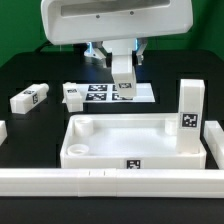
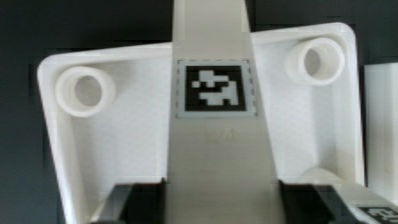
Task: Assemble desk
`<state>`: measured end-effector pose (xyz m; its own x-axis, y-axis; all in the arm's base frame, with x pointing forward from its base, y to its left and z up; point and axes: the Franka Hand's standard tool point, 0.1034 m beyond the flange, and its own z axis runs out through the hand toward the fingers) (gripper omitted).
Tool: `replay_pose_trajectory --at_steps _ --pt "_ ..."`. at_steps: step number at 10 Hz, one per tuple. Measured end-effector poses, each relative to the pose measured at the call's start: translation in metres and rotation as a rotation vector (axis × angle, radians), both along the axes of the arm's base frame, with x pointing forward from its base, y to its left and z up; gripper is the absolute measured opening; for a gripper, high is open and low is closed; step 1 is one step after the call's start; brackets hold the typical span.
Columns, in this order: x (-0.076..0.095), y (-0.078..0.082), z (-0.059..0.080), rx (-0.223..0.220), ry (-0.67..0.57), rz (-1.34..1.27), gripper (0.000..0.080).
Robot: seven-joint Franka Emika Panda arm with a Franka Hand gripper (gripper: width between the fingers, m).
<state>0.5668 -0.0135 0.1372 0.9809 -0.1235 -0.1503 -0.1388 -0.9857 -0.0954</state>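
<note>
My fingers point(image 2: 143, 205) clench one leg point(image 2: 217, 140) in the air near the tabletop point(image 1: 100, 156), whose two sockets point(image 2: 84, 90) beside it stand empty, and I worry it could tilt in this grip and jam against a socket's edge.

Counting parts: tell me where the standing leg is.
In the exterior view, the standing leg rises at the tabletop's end on the exterior view's right, just behind the long white rail.

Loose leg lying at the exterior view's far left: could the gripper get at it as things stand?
Probably not yet. The gripper is shut on another leg, so its jaws are taken. The loose leg itself lies in the open, nothing on it.
</note>
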Motion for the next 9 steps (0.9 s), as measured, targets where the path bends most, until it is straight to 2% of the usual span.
replay_pose_trajectory --at_steps 1,3,5,8,9 --pt "0.008 -0.002 0.001 -0.021 -0.083 -0.001 0.0290" --pt "0.033 -0.005 0.020 -0.047 -0.213 0.008 0.0290" --pt "0.051 -0.009 0.032 -0.069 -0.329 -0.004 0.0290" --pt "0.053 -0.015 0.029 -0.131 -0.542 -0.023 0.0290" --pt "0.052 -0.016 0.027 -0.140 -0.563 -0.023 0.0290"
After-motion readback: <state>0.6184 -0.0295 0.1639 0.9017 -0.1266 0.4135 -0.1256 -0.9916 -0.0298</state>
